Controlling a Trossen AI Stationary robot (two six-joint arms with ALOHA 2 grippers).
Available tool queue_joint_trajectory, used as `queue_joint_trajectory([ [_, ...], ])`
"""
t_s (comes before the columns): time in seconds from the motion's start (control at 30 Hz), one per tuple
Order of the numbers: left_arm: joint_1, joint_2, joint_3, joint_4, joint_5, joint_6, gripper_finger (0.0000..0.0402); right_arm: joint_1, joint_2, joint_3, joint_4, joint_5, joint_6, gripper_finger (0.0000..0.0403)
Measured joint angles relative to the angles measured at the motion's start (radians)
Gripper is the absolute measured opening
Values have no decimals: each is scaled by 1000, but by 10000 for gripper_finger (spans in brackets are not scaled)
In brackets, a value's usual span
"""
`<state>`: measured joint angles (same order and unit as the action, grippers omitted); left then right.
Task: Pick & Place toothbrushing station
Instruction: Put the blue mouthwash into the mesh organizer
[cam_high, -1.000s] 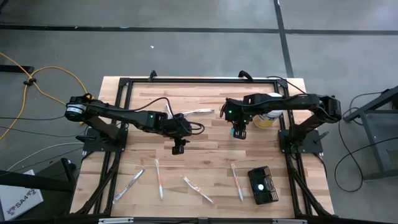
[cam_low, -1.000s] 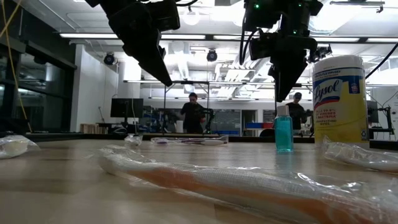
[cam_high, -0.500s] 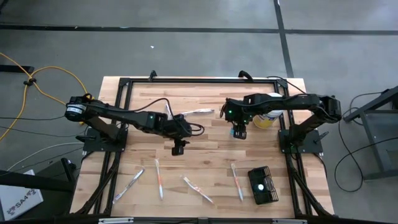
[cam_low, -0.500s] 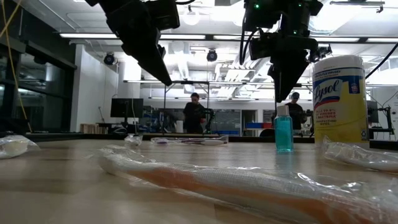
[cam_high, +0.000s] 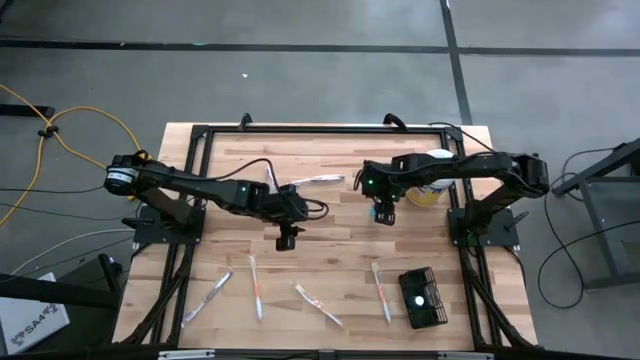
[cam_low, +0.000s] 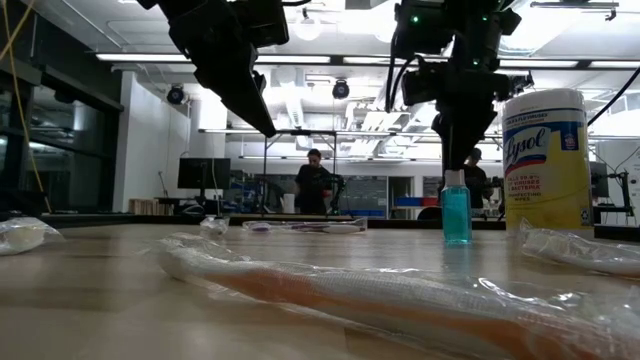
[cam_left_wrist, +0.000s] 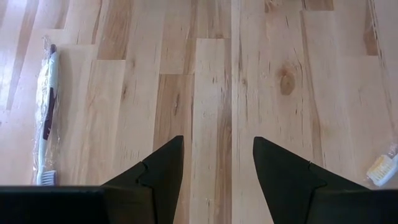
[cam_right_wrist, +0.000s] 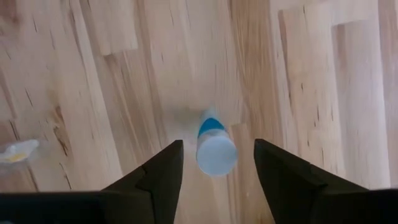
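Observation:
The toothbrushing station, a small black wire-mesh basket (cam_high: 422, 297), rests on its base near the table's near right corner, far from both grippers. My right gripper (cam_high: 384, 212) hangs open, pointing down over a small blue bottle (cam_right_wrist: 216, 149) that stands upright on the wood. Its fingers stand on either side of the white cap without touching it. In the low view the gripper (cam_low: 456, 160) ends just above the bottle (cam_low: 456, 215). My left gripper (cam_left_wrist: 217, 140) hangs open over bare wood at mid-table (cam_high: 287, 240).
Several wrapped toothbrushes lie along the near part of the table (cam_high: 256, 285) (cam_high: 320, 305) (cam_high: 381, 290), and one lies at the far middle (cam_high: 315, 181). A yellow canister with a white lid (cam_high: 428, 190) stands just right of my right gripper. A person stands in the room behind (cam_low: 313, 185).
In the low view my right gripper's fingers have come down slightly above the blue bottle's cap. The bottle has stayed upright in place.

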<state>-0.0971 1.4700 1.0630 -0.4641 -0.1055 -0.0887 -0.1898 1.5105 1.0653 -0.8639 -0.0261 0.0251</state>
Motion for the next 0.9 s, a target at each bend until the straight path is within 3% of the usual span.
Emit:
queue_joint_trajectory([
  [0.9,0,0,0,0,0,-1,185,0,2,-55,67,-17,0,189],
])
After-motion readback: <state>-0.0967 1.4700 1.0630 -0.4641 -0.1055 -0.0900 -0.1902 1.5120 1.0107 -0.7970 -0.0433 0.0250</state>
